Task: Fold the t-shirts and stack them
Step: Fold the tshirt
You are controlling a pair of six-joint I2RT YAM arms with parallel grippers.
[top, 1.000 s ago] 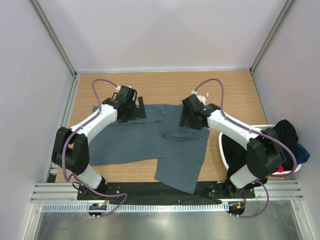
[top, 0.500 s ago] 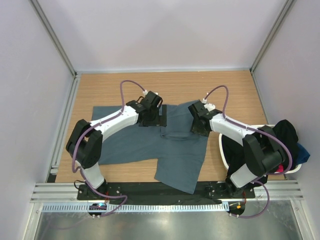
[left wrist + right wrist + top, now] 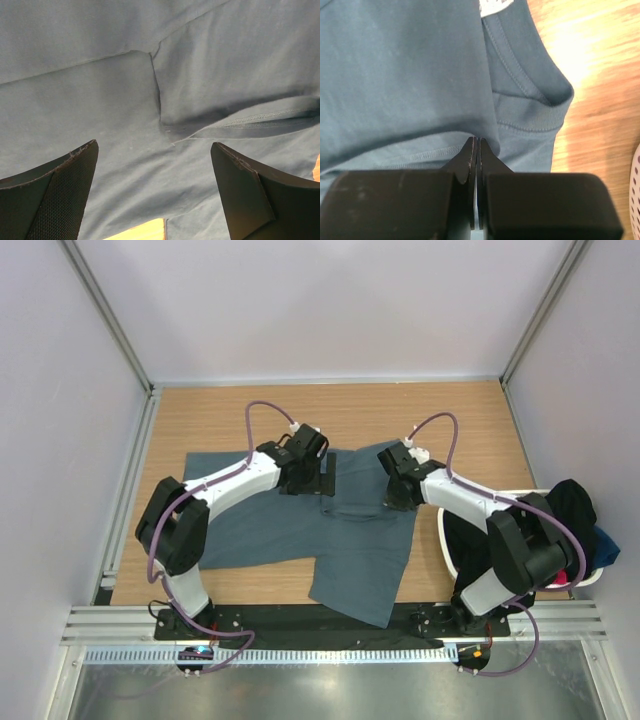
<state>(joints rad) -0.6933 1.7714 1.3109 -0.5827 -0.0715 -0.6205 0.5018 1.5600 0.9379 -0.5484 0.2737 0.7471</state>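
While the left gripper (image 3: 308, 468) hangs over the far middle of the slate blue-grey t-shirt (image 3: 270, 525), its jaws stand wide, one black finger on each side of the wrist view and nothing between them but the cloth lying below. That t-shirt is spread flat across the middle of the wooden table (image 3: 330, 410). One part reaches toward the left side, and another panel runs down to the near edge, right of centre. Under the left gripper a layer is folded over, and a stitched hem (image 3: 270, 117) shows along its right side.

At the shirt's far right sits the right gripper (image 3: 398, 492), jaws pressed tightly together. Seen from its wrist, the tips rest at the corner of a folded-over layer, just beside the ribbed neckband (image 3: 540, 115). A white label (image 3: 492, 6) shows at the far edge. I cannot tell whether any cloth is caught between the tips. Bare wood lies just right of the neckband.

On the right side of the table stands a white laundry basket (image 3: 443, 530), apart from the spread shirt. It holds a black garment (image 3: 570, 505) draped over its rim, with blue cloth (image 3: 605, 545) and a bit of red cloth (image 3: 562, 580) beside it.
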